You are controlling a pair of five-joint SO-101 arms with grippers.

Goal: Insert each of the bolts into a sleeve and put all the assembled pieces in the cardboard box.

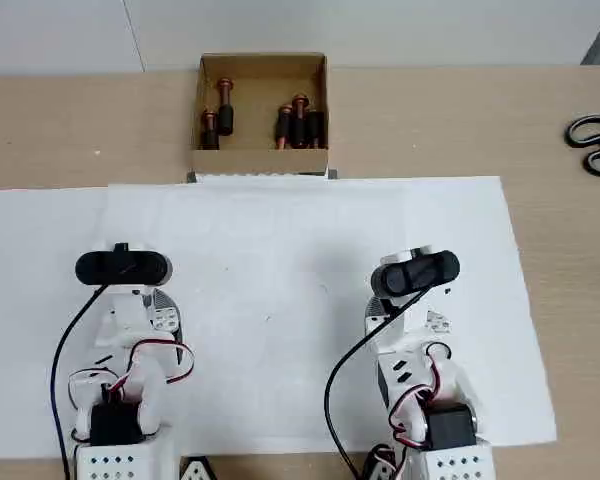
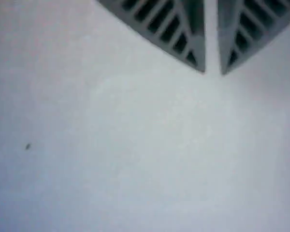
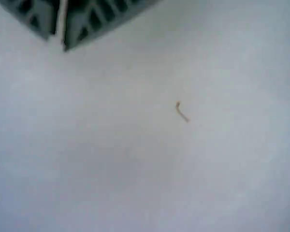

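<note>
- A white paper sheet (image 1: 300,240) covers the near half of the wooden table (image 1: 80,130). Nothing lies on it between my arms and the box.
- A pair of scissors (image 1: 595,143) lies on bare wood at the table's edge, well apart from everything else.
- One arm (image 1: 120,330) and the other arm (image 1: 420,340) are folded side by side over the near edge of the sheet, each with a black cable.
- The cardboard box (image 1: 263,160) stands on the wood just beyond the sheet's far edge, open at the top.
- Inside are the bolts in their sleeves (image 1: 300,120). A cluster stands at one side and two more pieces (image 1: 225,105) at the other, about five in all, though I cannot count them surely.
- My left gripper (image 2: 212,71) hangs over bare paper, its jaws drawn together to a thin slit and holding nothing. A dark speck (image 2: 27,146) marks the sheet nearby.
- My right gripper (image 3: 59,42) is likewise clenched to a narrow slit over the paper, empty, with a small bent fibre (image 3: 181,112) lying apart from it.
</note>
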